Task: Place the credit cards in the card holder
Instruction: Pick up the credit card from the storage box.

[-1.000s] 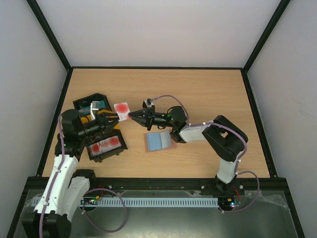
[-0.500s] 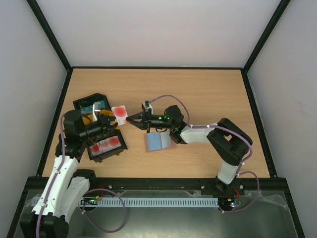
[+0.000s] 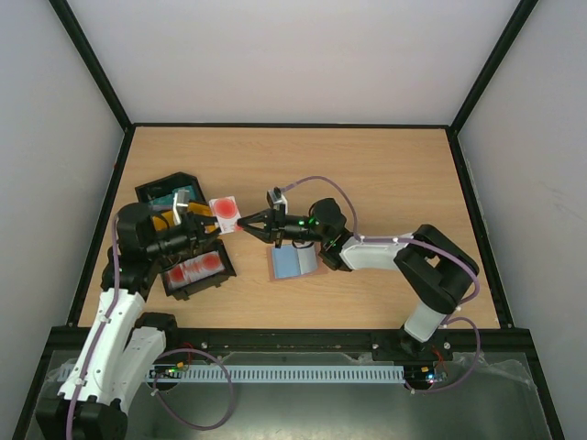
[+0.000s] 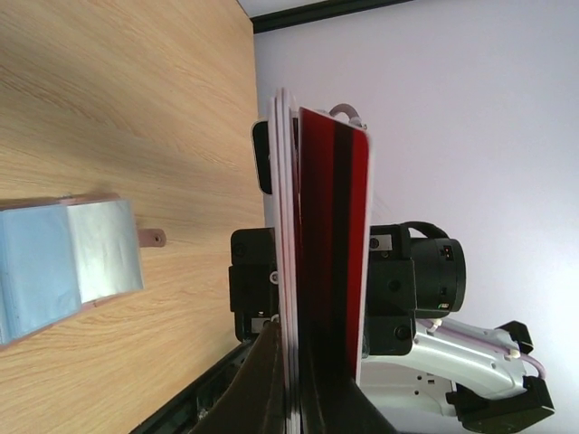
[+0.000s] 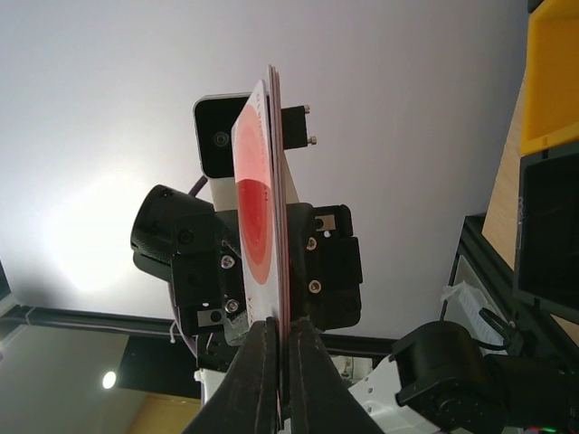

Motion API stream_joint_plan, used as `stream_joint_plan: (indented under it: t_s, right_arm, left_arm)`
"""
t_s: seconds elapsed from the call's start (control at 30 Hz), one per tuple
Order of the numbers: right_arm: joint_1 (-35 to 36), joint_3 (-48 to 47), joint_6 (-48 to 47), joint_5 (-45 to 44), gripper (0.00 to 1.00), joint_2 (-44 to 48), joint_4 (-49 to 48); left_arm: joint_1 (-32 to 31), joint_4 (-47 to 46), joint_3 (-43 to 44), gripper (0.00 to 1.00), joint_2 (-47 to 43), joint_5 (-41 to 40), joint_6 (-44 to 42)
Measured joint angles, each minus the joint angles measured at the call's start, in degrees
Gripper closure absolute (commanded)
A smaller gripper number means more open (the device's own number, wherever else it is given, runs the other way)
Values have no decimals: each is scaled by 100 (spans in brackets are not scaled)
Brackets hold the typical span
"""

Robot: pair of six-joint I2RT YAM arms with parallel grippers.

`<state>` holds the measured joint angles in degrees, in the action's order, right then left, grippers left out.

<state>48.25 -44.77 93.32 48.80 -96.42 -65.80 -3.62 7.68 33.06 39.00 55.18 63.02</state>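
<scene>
Mid-air over the worktop [image 3: 367, 174], near the black tray [image 3: 183, 290], a small stack of red-and-white cards [image 3: 224, 205] is pinched at opposite edges by the left fingers [image 4: 258, 389] and right fingers [image 5: 253, 380]. The card holder [image 3: 293, 262] lies open, apart from it. Each card is prob. light, stiff, slick plastic. Best gripped on its flat faces near one edge, w/ the far edge left free for a slot.

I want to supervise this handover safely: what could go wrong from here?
1. Left fingers and right fingers both pinch the same stack of cards in the air; a pull by either arm could bend it or make it slip.
2. Each grip is at an edge only, so after one releases, the cards might tilt and fall outside the wallet.
</scene>
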Motion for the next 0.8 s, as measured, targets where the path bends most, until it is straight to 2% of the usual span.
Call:
stream_joint_plan:
  t_s: [0.23, 0.47, 0.63, 0.8]
  right_arm:
    - [-273, 114, -192, -323, 97, 81, 13]
    - [-398, 116, -361, -422, 98, 181, 26]
    - [-404, 116, -761, -474, 98, 457, 492]
    - [-409, 37, -1714, -861, 98, 929, 1969]
  left_arm:
    - [321, 173, 7, 97, -74, -157, -92]
    - [341, 326, 52, 97, -87, -232, -197]
    - [356, 1471, 343, 98, 42, -855, -988]
    - [358, 3211, 750, 97, 275, -2424, -2039]
